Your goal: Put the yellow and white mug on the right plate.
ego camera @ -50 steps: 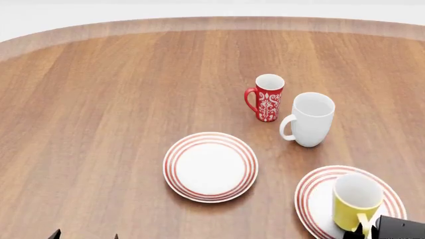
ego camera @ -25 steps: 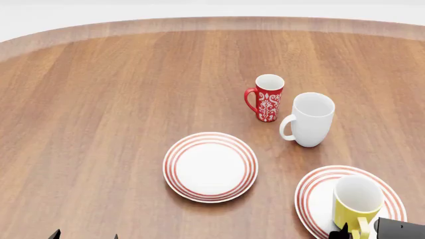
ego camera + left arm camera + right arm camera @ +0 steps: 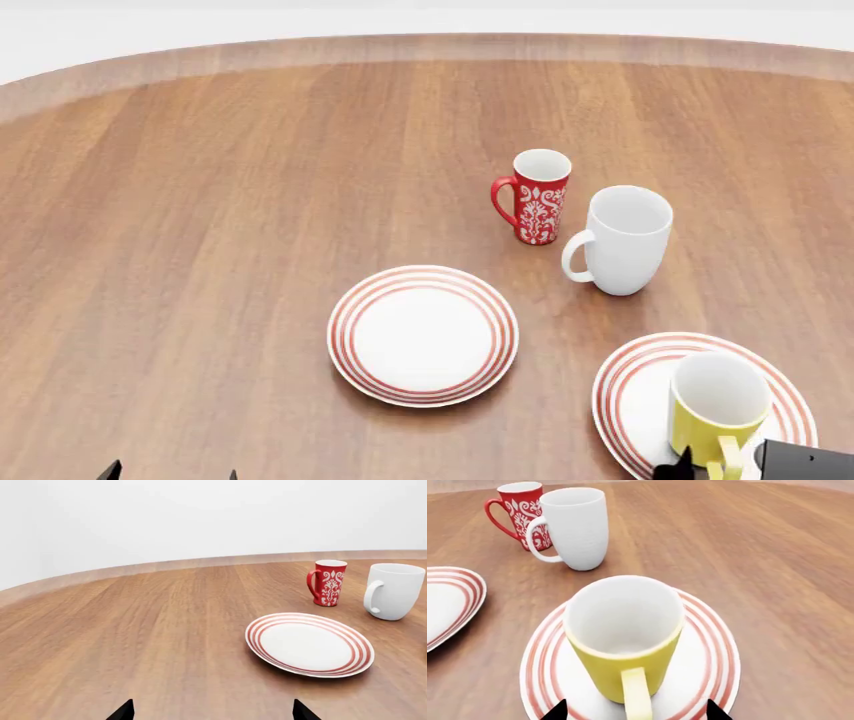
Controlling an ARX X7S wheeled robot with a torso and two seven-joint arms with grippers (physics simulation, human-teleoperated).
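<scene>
The yellow and white mug (image 3: 714, 410) stands upright on the right plate (image 3: 634, 385) at the near right of the table, handle toward me. In the right wrist view the mug (image 3: 624, 640) sits on the plate (image 3: 707, 645), with its handle between my fingertips (image 3: 560, 712). My right gripper (image 3: 634, 714) is open, its jaws wide apart on either side of the handle and not touching it. It shows at the bottom right of the head view (image 3: 727, 468). My left gripper (image 3: 212, 712) is open and empty, low over bare wood, also seen in the head view (image 3: 171, 472).
The left plate (image 3: 423, 334) lies at the table's middle. A slim red patterned mug (image 3: 535, 196) and a taller white mug (image 3: 619, 240) stand behind the right plate. The table's curved far edge (image 3: 427, 45) runs along the back.
The right gripper is still at the mug's handle, with its jaws apart. The mug stays on the right plate. The left arm has not moved.
</scene>
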